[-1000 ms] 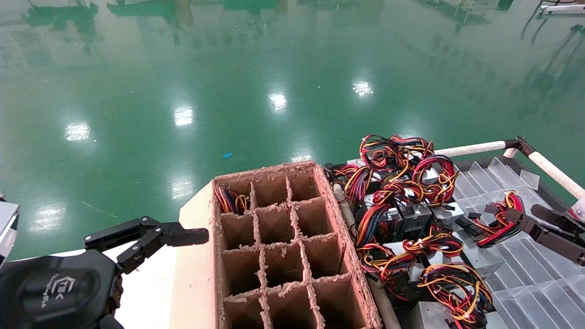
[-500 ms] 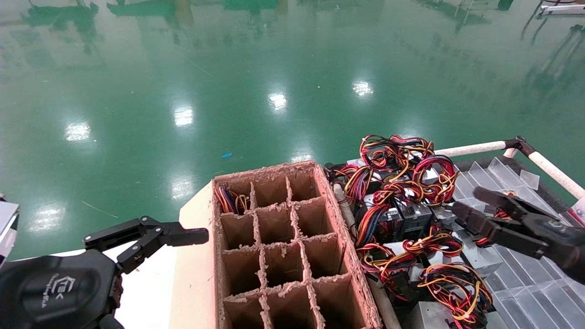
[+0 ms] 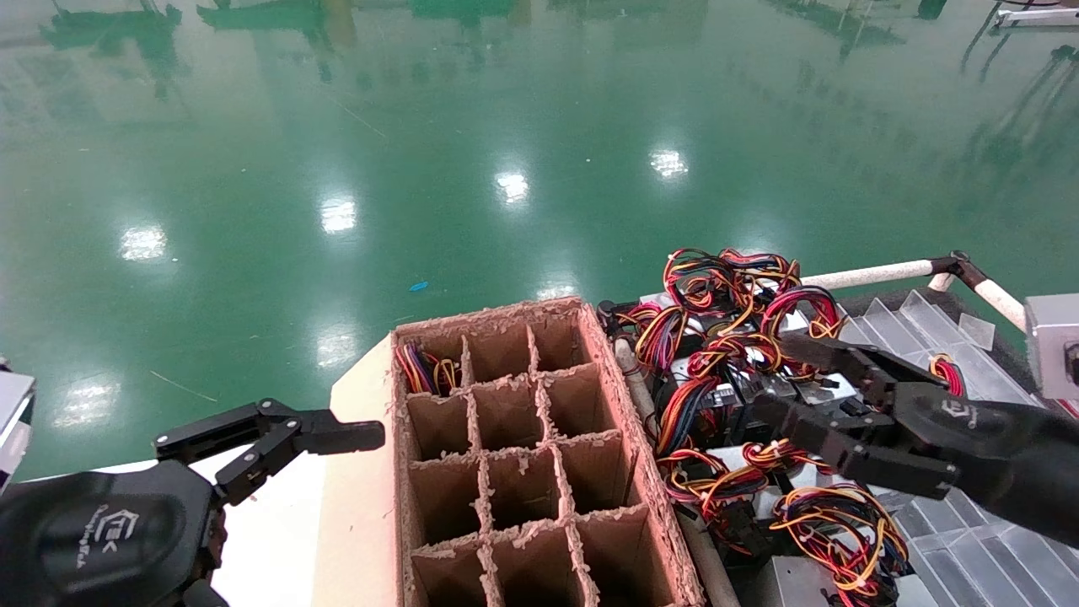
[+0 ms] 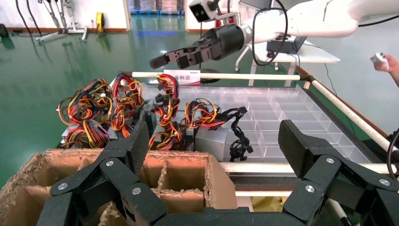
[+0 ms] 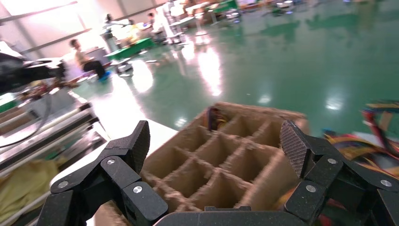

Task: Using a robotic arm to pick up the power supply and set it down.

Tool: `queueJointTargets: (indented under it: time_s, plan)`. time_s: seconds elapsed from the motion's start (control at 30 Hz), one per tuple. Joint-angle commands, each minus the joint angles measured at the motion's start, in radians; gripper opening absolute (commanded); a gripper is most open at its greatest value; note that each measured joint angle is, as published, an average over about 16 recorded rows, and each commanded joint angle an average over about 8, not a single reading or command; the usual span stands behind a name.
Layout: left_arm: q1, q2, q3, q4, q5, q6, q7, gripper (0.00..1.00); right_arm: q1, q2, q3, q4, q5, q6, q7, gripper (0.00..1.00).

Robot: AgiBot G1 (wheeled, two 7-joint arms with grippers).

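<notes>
Right gripper (image 3: 784,379) sits lower right of the head view, jaws wide apart and empty, above the power supply (image 3: 763,396) pile in the clear tray (image 3: 969,531). Left gripper (image 3: 354,434), lower left, is also open and empty, beside the cardboard divider box (image 3: 523,455). Only the left wrist view shows the right arm's white shell (image 4: 324,19). Box: 3 cells across, 4 rows visible; one cell holds wires (image 3: 426,371).

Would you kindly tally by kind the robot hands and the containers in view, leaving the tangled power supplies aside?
Robot hands: 2 (left hand, right hand)
Divided cardboard carton: 1
Clear compartment tray: 1
Total: 4
</notes>
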State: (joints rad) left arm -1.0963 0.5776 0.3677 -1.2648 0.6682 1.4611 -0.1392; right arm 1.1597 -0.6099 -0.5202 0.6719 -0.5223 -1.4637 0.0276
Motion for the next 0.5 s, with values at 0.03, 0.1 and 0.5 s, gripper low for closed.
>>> queueJointTargets:
  time_s: [0.03,0.1,0.5]
  plan:
    - [0.000,0.000,0.000,0.000,0.000,0.000,0.000,1.00,-0.006,0.000,0.017,0.042,-0.014,-0.002,0.011,1.00]
    - [0.000,0.000,0.000,0.000,0.000,0.000,0.000,1.00,-0.012,0.000,0.033,0.085,-0.029,-0.004,0.022,1.00]
    - [0.000,0.000,0.000,0.000,0.000,0.000,0.000,1.00,-0.043,-0.001,0.122,0.309,-0.105,-0.016,0.081,1.00]
